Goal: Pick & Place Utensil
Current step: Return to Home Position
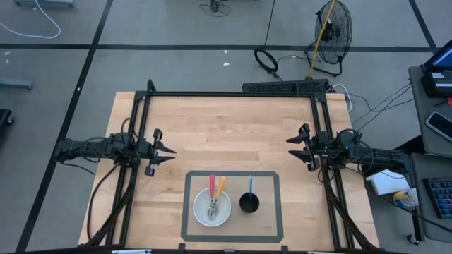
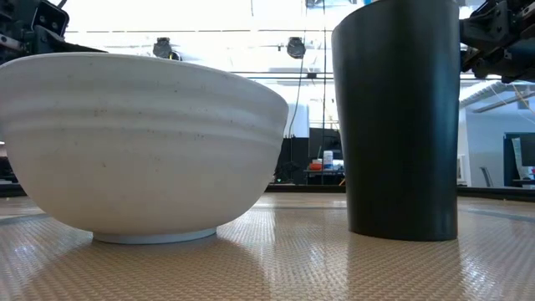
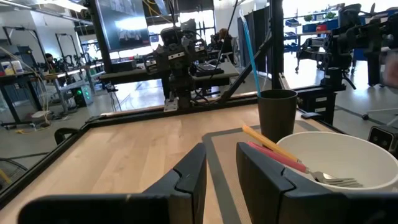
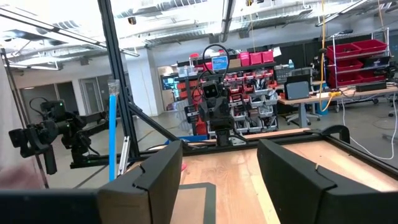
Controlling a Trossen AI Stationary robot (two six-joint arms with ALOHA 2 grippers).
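A white bowl (image 1: 212, 207) sits on the grey-bordered mat and holds two utensils, one with a red handle (image 1: 211, 185) and one with an orange handle (image 1: 219, 186); their handles lean on the bowl's far rim and fork tines (image 3: 339, 181) lie inside. A black cup (image 1: 248, 203) beside it holds a blue-handled utensil (image 1: 250, 185) standing upright. My left gripper (image 1: 169, 151) hovers open over the table's left side. My right gripper (image 1: 289, 147) hovers open over the right side. Both are well clear of the bowl and cup.
A black frame (image 1: 233, 94) runs around the wooden table. The mat (image 1: 267, 176) lies at the near middle. Bare wood (image 1: 233, 134) stretches between the two grippers. Beyond the table stand a fan (image 1: 332, 32), cables and benches.
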